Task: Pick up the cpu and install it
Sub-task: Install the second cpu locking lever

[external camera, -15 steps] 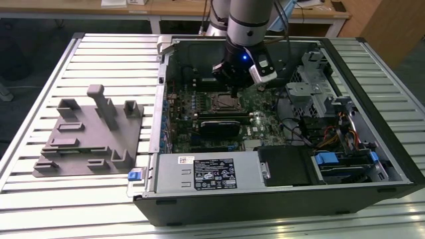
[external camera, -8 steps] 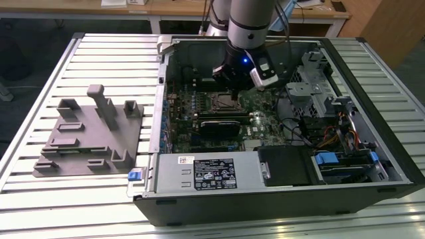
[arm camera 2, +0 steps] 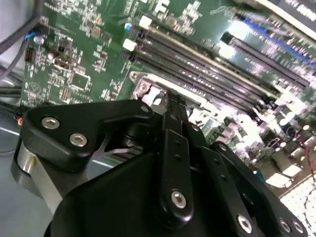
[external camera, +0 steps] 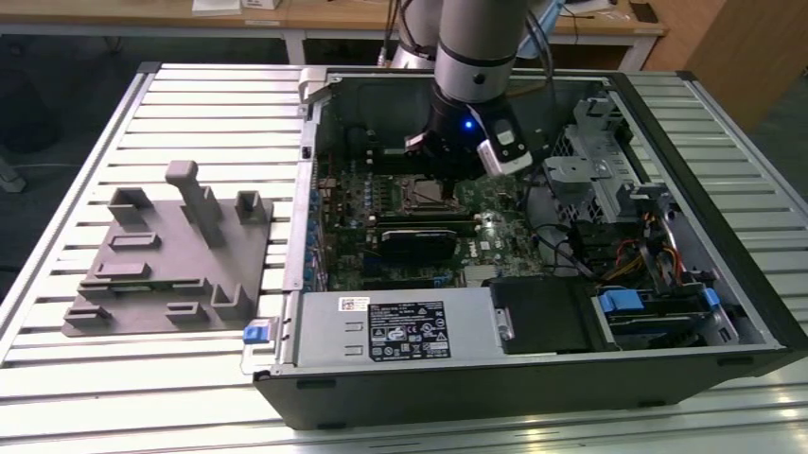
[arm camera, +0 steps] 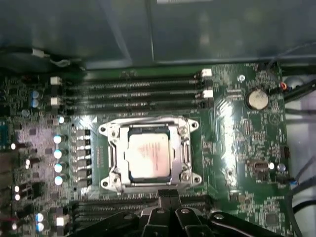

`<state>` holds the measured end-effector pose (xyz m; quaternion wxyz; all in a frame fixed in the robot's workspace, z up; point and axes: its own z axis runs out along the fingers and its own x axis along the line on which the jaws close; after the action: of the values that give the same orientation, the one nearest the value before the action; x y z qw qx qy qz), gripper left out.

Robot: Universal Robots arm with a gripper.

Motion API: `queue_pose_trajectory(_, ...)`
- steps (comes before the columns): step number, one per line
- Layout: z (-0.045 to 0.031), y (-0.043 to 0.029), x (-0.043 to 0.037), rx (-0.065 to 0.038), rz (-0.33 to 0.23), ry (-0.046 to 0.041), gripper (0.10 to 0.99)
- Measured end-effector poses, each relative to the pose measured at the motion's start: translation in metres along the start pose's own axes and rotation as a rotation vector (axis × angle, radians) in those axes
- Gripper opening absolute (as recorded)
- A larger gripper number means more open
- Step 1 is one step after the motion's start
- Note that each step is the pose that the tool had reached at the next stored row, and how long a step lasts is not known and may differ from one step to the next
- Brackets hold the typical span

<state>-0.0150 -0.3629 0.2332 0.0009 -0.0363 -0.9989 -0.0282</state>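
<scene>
First wrist view: silvery square cpu (arm camera: 149, 157) sits inside the metal-framed socket (arm camera: 112, 159); black gripper (arm camera: 170, 197) fingers pressed together, empty, just beside it.

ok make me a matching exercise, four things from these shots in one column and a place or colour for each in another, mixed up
Things:
1. cpu
2. gripper
3. grey fixture
4. coin cell

Descriptions:
A. on the slatted table, outside the case
B. silvery square lying inside the metal socket frame
C. black, hanging inside the open case above the motherboard
D. round silver disc on the green board, apart from the socket

Pairs: 1-B, 2-C, 3-A, 4-D
</scene>
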Motion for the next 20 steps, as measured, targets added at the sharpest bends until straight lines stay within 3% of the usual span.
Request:
queue_pose_trajectory(7,0.0000,-0.0050,0.0173,0.000,0.000,0.0000,0.106)
queue_pose_trajectory(11,0.0022,-0.0055,0.0198,0.000,0.000,0.0007,0.106)
queue_pose_trajectory(16,0.0128,-0.0062,0.0198,0.000,0.000,0.0048,0.106)
queue_pose_trajectory(17,0.0147,-0.0071,0.0197,-0.004,0.000,0.0058,0.106)
queue_pose_trajectory(20,0.0151,-0.0103,0.0194,-0.036,0.000,0.0091,0.106)
